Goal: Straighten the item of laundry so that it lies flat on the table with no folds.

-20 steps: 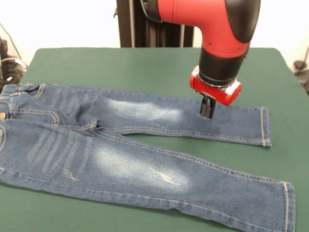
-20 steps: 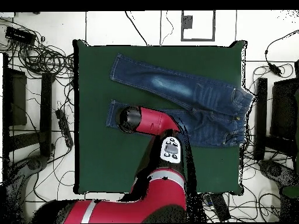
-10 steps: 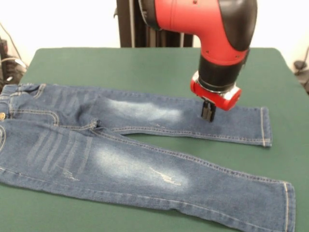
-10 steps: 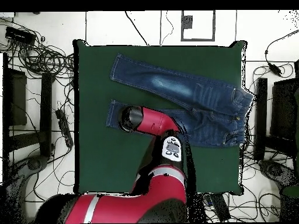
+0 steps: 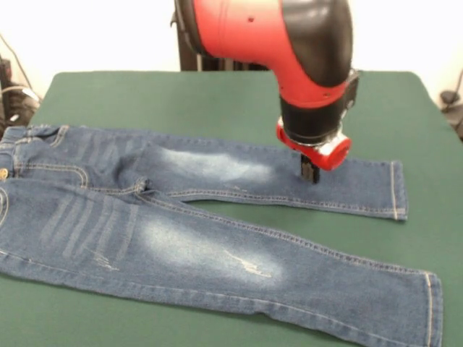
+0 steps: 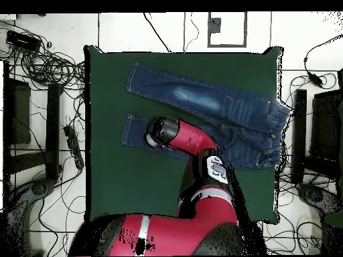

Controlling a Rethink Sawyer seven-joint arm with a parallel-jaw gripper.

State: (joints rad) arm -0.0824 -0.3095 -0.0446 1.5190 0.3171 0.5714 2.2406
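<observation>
Denim, blue and faded in pale patches, fills most of what we see: the small jeans (image 5: 195,217) lie spread on the dark green, felt-like tabletop (image 5: 217,94), both legs stretched out long and nearly flat, with tan stitching running along the seams and hems. Directly beneath the tool (image 5: 309,172) is the far leg of the jeans in the front view; the tool's dark tip hangs just over this leg, close to the cloth, though we cannot tell whether it touches. The tool is closed, and only a narrow black stub shows below the red ring of the wrist. Beyond the tool toward the leg's end sits the stitched hem, square-cut and smooth. On the other side of the tool, the two legs meet at the crotch and widen into the waistband, which reaches the tabletop's edge in the front view. The nearer leg lies in front of the tool, broad, with whiskered fade lines and a small frayed mark. From overhead the bulky red and black arm (image 6: 181,137) covers the tool and part of the far leg.
</observation>
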